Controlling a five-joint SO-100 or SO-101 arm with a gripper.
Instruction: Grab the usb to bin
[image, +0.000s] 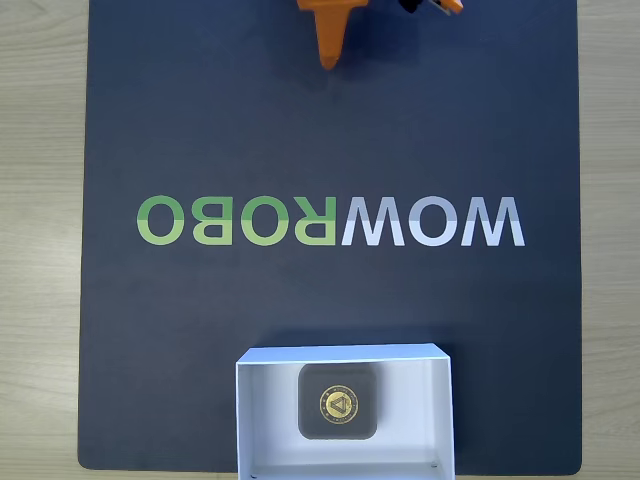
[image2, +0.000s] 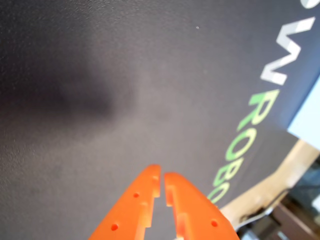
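The usb (image: 338, 402), a dark grey rounded-square block with a gold triangle emblem, lies flat inside the bin (image: 262, 425), a shallow white box at the mat's near edge in the fixed view. The orange gripper (image: 329, 60) pokes in at the top edge of that view, far from the bin. In the wrist view the gripper (image2: 162, 176) rises from the bottom edge, its two orange fingers (image2: 142, 195) pressed together with only a thin slit between them, holding nothing above the bare mat. A corner of the bin (image2: 307, 122) shows at the right edge of the wrist view.
A dark mat (image: 200, 120) with upside-down lettering (image: 330, 222) across its middle covers a light wooden table (image: 40, 240). The table edge and some cables (image2: 260, 212) appear at the lower right of the wrist view.
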